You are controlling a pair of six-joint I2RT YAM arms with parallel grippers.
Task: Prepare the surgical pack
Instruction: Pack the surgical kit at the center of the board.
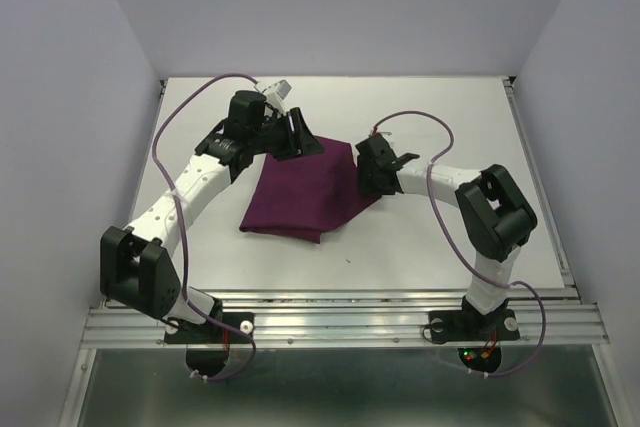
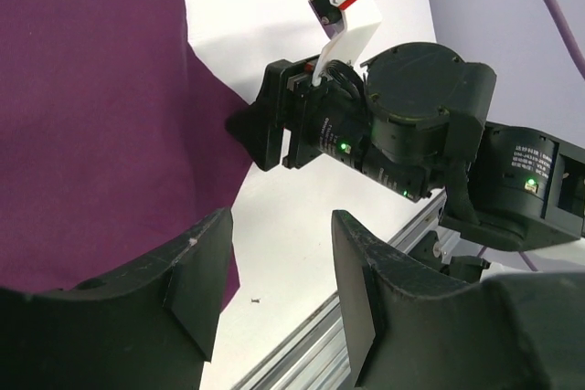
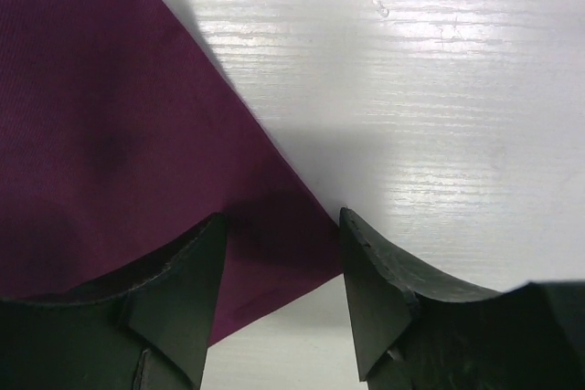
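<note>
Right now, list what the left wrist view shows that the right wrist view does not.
Only the left wrist view: the right arm from outside, with its white camera mount, the right pincer at a corner of the purple cloth, and the metal rail.
Only the right wrist view: a straight cloth edge running diagonally across the table.
Both: the cloth on the white table, and the view's own pincer open at the bottom, the left pincer included.
</note>
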